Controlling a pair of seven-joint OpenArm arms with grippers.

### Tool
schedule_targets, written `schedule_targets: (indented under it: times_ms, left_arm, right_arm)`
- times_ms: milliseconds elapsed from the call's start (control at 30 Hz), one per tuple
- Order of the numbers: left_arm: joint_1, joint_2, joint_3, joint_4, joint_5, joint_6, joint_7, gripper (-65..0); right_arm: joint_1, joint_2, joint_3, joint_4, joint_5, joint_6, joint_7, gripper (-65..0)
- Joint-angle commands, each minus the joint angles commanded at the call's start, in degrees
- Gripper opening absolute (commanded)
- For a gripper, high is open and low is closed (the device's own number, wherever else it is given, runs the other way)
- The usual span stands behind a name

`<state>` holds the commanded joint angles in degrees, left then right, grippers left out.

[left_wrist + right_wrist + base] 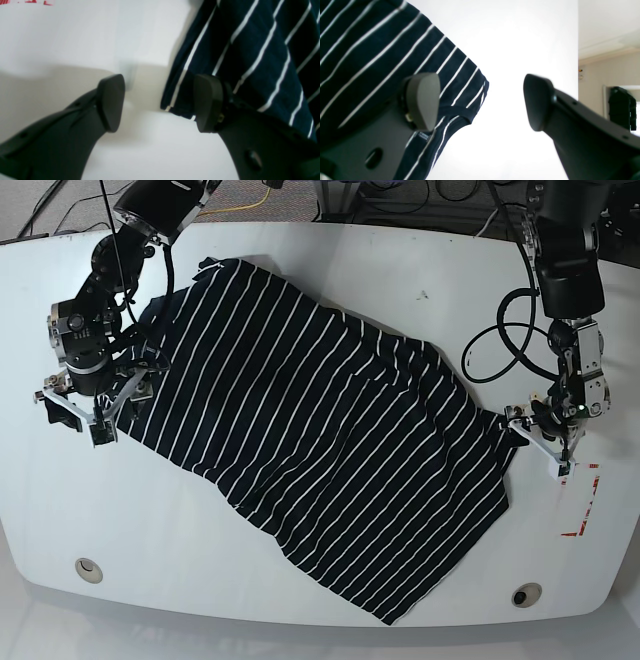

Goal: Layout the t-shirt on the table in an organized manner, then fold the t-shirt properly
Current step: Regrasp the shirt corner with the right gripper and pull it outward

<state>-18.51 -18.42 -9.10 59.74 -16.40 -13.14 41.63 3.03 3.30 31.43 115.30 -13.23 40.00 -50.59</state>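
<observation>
T-shirt (320, 440) spread across white worktop (300, 250), long axis diagonal from far left corner toward near right edge. Left tool (160, 102) wide open, empty, one finger against shirt's right edge. Right tool (481, 101) wide open, empty, one finger over fabric.

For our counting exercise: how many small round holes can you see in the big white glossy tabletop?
2. One small round hole sits near the front edge of the big white glossy tabletop, one farther along the same edge; the black white-striped t-shirt may hide others.

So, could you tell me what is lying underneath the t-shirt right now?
The t-shirt lies spread on the white table, which shows bare around it. Whatever lies beneath the fabric is covered.
</observation>
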Motion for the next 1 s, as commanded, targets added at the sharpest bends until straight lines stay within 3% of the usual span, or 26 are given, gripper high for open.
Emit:
schedule_targets:
  times_ms: [100,200,333,400,633,900,1000]
  left_arm:
    - [0.0,0.2,0.0,0.0,0.0,-2.1,0.1,-25.3]
    - [0.0,0.5,0.0,0.0,0.0,-2.5,0.1,-22.5]
    - [0.0,2.2,0.1,0.0,0.4,-2.5,0.2,-10.8]
    - [0.0,2.5,0.4,0.0,1.4,-2.5,0.2,-8.5]
    - [0.0,3.2,7.2,-0.1,4.7,-2.5,0.2,-12.5]
    - [0.0,3.3,8.5,-0.1,4.7,-2.5,0.2,-14.3]
    - [0.0,3.3,8.4,-0.1,4.7,-2.5,0.2,-24.2]
  right_arm:
    - [-0.1,0.0,0.0,0.0,0.0,0.0,0.0,-16.0]
    - [-0.1,0.0,0.0,0.0,0.0,0.0,0.0,-16.0]
    - [-0.1,0.0,0.0,0.0,0.0,0.0,0.0,-16.0]
    - [-0.1,0.0,0.0,0.1,0.0,0.0,0.0,-16.0]
    - [-0.1,0.0,0.0,0.4,0.0,0.0,0.0,-16.0]
    - [0.0,0.0,2.4,0.4,0.0,0.0,0.0,-16.0]
    - [0.0,0.0,2.6,0.4,0.0,0.0,0.0,-16.0]
